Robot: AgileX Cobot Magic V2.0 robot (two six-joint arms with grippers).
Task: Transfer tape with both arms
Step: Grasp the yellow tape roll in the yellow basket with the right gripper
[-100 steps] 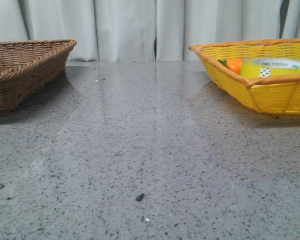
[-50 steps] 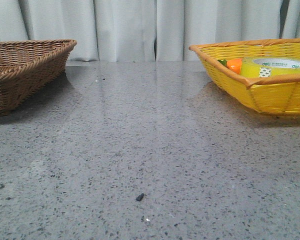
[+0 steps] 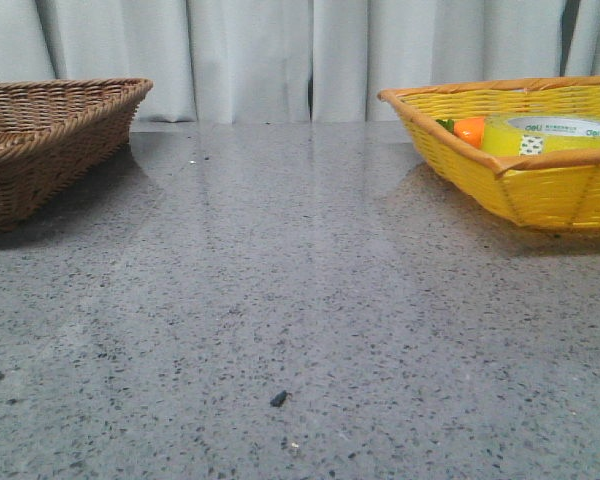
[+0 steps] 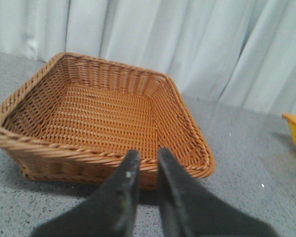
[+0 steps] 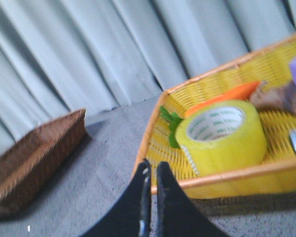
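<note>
Right now the tape (image 5: 221,136) is left lying flat in the yellow basket (image 5: 222,177) — hole up, reachable — while both grippers, left (image 4: 145,159) and right (image 5: 152,169), are held nearly closed, empty.

Two baskets, one brown (image 3: 50,135) and one yellow (image 3: 525,165); one tape roll (image 5: 222,136); one carrot (image 5: 222,98); two pincers, left (image 4: 144,163) and right (image 5: 151,173).

The front view shifts slightly: the dark speck (image 3: 279,398) on the table (image 3: 300,300) sits a little lower.
</note>
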